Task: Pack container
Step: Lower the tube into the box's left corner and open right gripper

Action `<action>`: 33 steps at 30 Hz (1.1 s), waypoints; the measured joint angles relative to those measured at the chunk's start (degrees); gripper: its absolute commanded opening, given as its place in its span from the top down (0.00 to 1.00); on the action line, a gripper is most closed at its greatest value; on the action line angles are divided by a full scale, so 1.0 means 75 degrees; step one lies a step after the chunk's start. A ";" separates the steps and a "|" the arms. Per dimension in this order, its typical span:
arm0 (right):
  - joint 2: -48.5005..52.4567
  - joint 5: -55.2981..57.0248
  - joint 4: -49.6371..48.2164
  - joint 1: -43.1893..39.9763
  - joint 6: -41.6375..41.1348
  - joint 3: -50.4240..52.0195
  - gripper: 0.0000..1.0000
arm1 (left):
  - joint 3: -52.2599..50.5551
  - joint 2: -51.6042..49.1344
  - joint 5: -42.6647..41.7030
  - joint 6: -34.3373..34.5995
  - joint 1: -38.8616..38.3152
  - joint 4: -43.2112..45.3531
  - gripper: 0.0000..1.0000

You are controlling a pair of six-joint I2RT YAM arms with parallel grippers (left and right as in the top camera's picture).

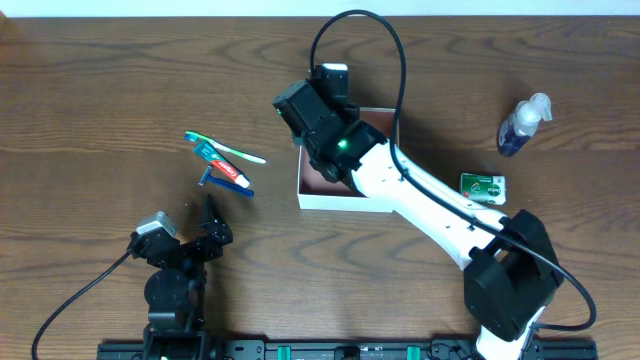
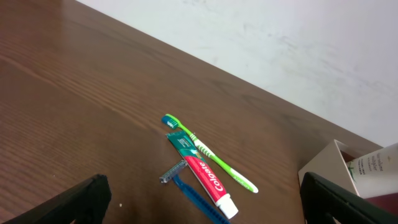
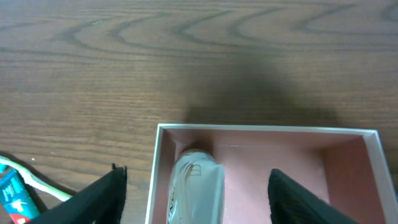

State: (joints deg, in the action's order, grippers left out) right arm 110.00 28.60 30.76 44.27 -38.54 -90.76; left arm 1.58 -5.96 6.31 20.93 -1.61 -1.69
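Observation:
The container (image 1: 375, 200), a shallow square box with white walls and a reddish-brown inside, sits mid-table. My right gripper (image 1: 315, 125) hovers over its far left corner. In the right wrist view the right gripper (image 3: 196, 177) stands open above the container (image 3: 267, 130). A white bottle (image 3: 198, 186) lies inside along the left wall, between the fingers and touching neither. My left gripper (image 1: 213, 225) rests open near the front left. A green toothbrush (image 2: 208, 152), a toothpaste tube (image 2: 202, 174) and a blue razor (image 2: 189, 190) lie ahead of the left gripper (image 2: 205, 208).
A blue spray bottle (image 1: 522, 125) stands at the far right. A small green box (image 1: 483, 185) lies right of the container. The toothbrush (image 1: 225, 148), toothpaste (image 1: 222, 165) and razor (image 1: 228, 185) lie together left of the container. The right arm's cable loops above the container.

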 measured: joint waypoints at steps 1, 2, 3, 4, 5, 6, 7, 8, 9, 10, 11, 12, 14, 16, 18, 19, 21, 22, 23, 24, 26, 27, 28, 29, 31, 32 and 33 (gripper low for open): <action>0.0000 0.0000 -0.0006 -0.0015 0.0023 0.0000 0.26 | 0.0000 0.0000 0.0003 0.0000 0.0000 0.0000 0.02; 0.0000 0.0000 -0.0020 -0.0029 0.0032 0.0000 0.26 | 0.0000 0.0000 0.0000 0.0000 0.0000 0.0000 0.02; 0.0000 0.0003 -0.0044 -0.0029 0.0044 0.0000 0.26 | 0.0000 0.0000 0.0000 0.0000 0.0000 0.0000 0.02; 0.0000 0.0003 -0.0055 -0.0047 0.0058 0.0000 0.26 | 0.0000 0.0000 0.0003 0.0000 0.0000 0.0000 0.02; 0.0000 0.0003 -0.0061 -0.0061 0.0067 0.0000 0.26 | 0.0000 0.0000 0.0000 0.0000 0.0000 0.0000 0.02; 0.0000 0.0000 -0.0061 -0.0073 0.0082 0.0000 0.27 | 0.0000 0.0000 0.0000 0.0000 0.0000 0.0000 0.02; 0.0000 -0.0003 -0.0061 -0.0087 0.0087 0.0000 0.27 | 0.0000 0.0000 0.0000 0.0000 0.0000 0.0000 0.02; 0.0000 -0.0006 -0.0061 -0.0105 0.0090 0.0000 0.27 | 0.0000 0.0000 0.0003 0.0000 0.0000 0.0000 0.02; 0.0000 -0.0006 -0.0064 -0.0122 0.0090 0.0000 0.27 | 0.0000 0.0000 0.0000 0.0000 0.0000 0.0000 0.02; 0.0000 -0.0006 -0.0073 -0.0134 0.0099 0.0000 0.27 | 0.0000 0.0000 0.0000 0.0000 0.0000 0.0000 0.02; 0.0000 -0.0009 -0.0090 -0.0146 0.0119 0.0000 0.27 | 0.0000 0.0000 0.0000 0.0000 0.0000 0.0000 0.02; 0.0000 -0.0012 -0.0117 -0.0175 0.0154 0.0000 0.27 | 0.0000 0.0000 0.0000 0.0000 0.0000 0.0000 0.02; 0.0000 -0.0026 -0.0201 -0.0216 0.0242 0.0000 0.27 | 0.0000 0.0000 0.0000 0.0000 0.0000 0.0000 0.02; 0.0000 -0.0038 -0.0303 -0.0251 0.0335 -0.0003 0.27 | 0.0000 0.0000 0.0000 0.0000 0.0000 0.0003 0.02; 0.0000 -0.0041 -0.0420 -0.0283 0.0443 -0.0003 0.26 | 0.0000 0.0000 0.0000 0.0000 0.0000 0.0000 0.02; 0.0000 -0.0041 -0.0481 -0.0294 0.0495 -0.0003 0.25 | 0.0000 0.0000 0.0000 0.0000 0.0000 0.0000 0.02; 0.0000 -0.0044 -0.0574 -0.0309 0.0600 -0.0006 0.24 | 0.0000 0.0000 0.0000 0.0000 0.0000 0.0000 0.02; 0.0000 -0.0044 -0.0621 -0.0318 0.0632 -0.0006 0.23 | 0.0000 0.0000 0.0000 0.0000 0.0000 0.0000 0.02; 0.0000 -0.0050 -0.0659 -0.0323 0.0656 -0.0006 0.22 | 0.0000 0.0000 0.0000 0.0000 0.0000 0.0000 0.02; 0.0000 -0.0058 -0.0697 -0.0335 0.0682 -0.0006 0.21 | 0.0000 0.0000 0.0003 0.0000 0.0000 0.0000 0.02; 0.0000 -0.0099 -0.0836 -0.0361 0.0790 -0.0006 0.21 | 0.0000 0.0000 0.0003 0.0000 0.0000 0.0000 0.02; 0.0000 -0.0119 -0.0903 -0.0376 0.0845 -0.0006 0.20 | 0.0000 0.0000 0.0000 0.0000 0.0000 0.0003 0.02; 0.0000 -0.0128 -0.0976 -0.0393 0.0903 -0.0006 0.21 | 0.0000 0.0000 0.0003 0.0000 0.0000 0.0000 0.02; 0.0000 -0.0137 -0.1061 -0.0405 0.0973 -0.0006 0.20 | 0.0000 0.0000 0.0000 0.0000 0.0000 0.0003 0.02; 0.0000 -0.0157 -0.1198 -0.0443 0.1102 -0.0006 0.19 | 0.0000 0.0000 0.0003 0.0000 0.0000 0.0000 0.02; 0.0000 -0.0157 -0.1282 -0.0452 0.1195 -0.0006 0.19 | 0.0000 0.0000 0.0000 0.0000 0.0000 0.0003 0.02; 0.0000 -0.0154 -0.1335 -0.0458 0.1276 -0.0009 0.19 | 0.0000 0.0000 0.0003 0.0000 0.0000 0.0000 0.02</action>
State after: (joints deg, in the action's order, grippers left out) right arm 110.00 27.44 20.75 40.84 -28.97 -90.83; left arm 1.58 -5.96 6.33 20.93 -1.61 -1.69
